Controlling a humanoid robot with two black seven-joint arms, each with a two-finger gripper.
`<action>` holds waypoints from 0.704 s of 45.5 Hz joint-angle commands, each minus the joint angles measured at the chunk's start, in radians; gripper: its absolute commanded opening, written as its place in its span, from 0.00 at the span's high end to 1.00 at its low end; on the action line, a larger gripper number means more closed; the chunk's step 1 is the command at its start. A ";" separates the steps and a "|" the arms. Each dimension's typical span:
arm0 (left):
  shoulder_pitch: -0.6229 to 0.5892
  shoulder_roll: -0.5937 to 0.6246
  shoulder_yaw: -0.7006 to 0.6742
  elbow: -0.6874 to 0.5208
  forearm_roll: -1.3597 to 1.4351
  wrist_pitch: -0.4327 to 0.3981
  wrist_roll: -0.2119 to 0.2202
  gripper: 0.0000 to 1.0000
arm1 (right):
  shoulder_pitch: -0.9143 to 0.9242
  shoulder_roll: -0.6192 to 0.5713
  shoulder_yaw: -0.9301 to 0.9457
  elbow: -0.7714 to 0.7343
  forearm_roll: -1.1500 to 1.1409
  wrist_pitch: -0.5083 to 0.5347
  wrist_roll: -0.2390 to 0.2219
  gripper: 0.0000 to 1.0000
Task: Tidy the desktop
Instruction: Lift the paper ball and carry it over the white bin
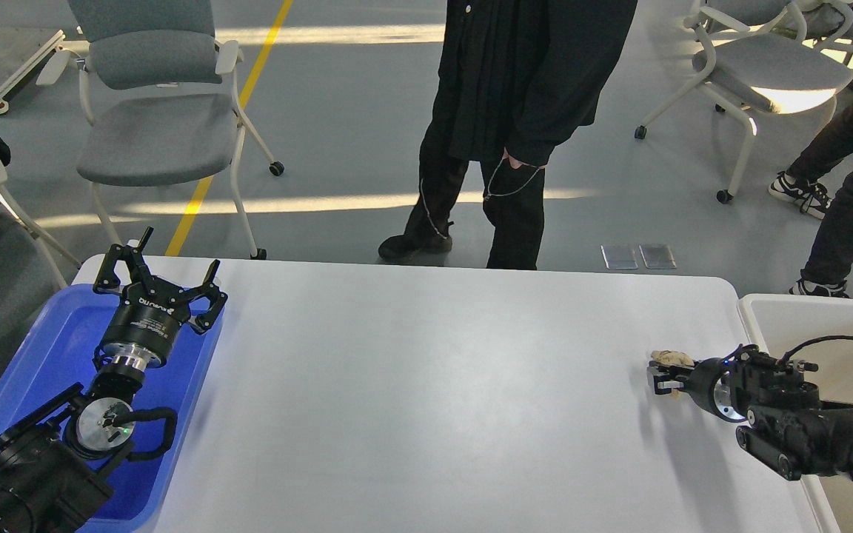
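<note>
Pinching a small crumpled beige scrap (672, 359) at its fingertips, the right hand (665, 377) hovers low over the white desk (426, 385) beside the cream bin (811, 318), the scrap looking light and soft, while the left hand (160, 285) gapes wide open over the blue tray (41, 370).

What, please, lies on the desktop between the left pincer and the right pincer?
In the head view, the desktop between the left pincer and the right pincer shows only bare white surface; the one loose thing is a small beige scrap at the right pincer.
</note>
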 commanded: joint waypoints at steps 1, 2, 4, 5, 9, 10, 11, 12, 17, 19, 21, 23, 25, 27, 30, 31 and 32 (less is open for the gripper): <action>0.000 -0.001 0.000 0.000 0.000 0.000 0.000 0.00 | -0.007 0.006 -0.002 -0.015 0.001 0.003 0.017 1.00; 0.000 -0.001 0.000 0.000 0.000 0.000 0.000 0.00 | -0.007 0.006 -0.002 -0.015 0.001 0.005 0.023 1.00; 0.000 -0.001 0.000 0.000 0.000 0.000 0.000 0.00 | -0.007 0.006 -0.002 -0.015 0.001 0.008 0.030 1.00; 0.000 0.001 0.000 0.000 0.000 0.000 0.000 0.00 | -0.007 0.006 -0.002 -0.015 0.001 0.008 0.032 1.00; 0.000 -0.001 0.000 0.000 0.000 0.000 0.000 0.00 | -0.002 0.006 0.000 -0.012 0.006 0.009 0.038 1.00; 0.000 -0.001 0.000 0.000 0.000 0.000 0.000 0.00 | -0.002 0.006 -0.002 -0.012 0.010 0.009 0.041 1.00; 0.000 -0.001 0.000 0.000 0.000 0.000 0.000 0.00 | 0.001 0.006 -0.002 -0.011 0.014 0.009 0.043 1.00; 0.000 -0.001 0.000 0.000 0.000 0.000 0.000 0.00 | 0.004 0.006 -0.002 -0.009 0.020 0.011 0.044 1.00; 0.000 -0.001 0.001 0.000 0.000 0.000 0.000 0.00 | 0.024 0.001 -0.003 0.003 0.035 0.025 0.058 1.00; 0.000 0.001 0.000 0.000 0.001 0.000 0.000 0.00 | 0.035 -0.005 -0.003 0.012 0.035 0.034 0.061 1.00; 0.000 -0.001 0.001 0.000 0.001 -0.002 0.000 0.00 | 0.049 -0.016 -0.002 0.028 0.037 0.043 0.061 1.00; 0.000 0.001 0.001 0.000 0.001 -0.002 0.000 0.00 | 0.064 -0.034 0.000 0.051 0.038 0.051 0.061 1.00; 0.000 -0.001 0.001 0.000 0.001 -0.002 0.000 0.00 | 0.087 -0.068 0.000 0.098 0.043 0.057 0.060 1.00; 0.000 -0.001 0.000 0.001 0.000 -0.002 0.000 0.00 | 0.114 -0.106 -0.002 0.162 0.055 0.071 0.053 1.00; 0.000 -0.001 0.001 0.001 0.001 -0.002 0.000 0.00 | 0.165 -0.176 -0.003 0.270 0.070 0.101 0.049 1.00; 0.000 -0.001 0.001 0.000 0.000 -0.002 0.000 0.00 | 0.180 -0.198 -0.003 0.302 0.070 0.110 0.047 1.00; 0.000 -0.001 0.001 0.000 0.000 -0.002 0.000 0.00 | 0.196 -0.219 -0.005 0.331 0.070 0.117 0.046 1.00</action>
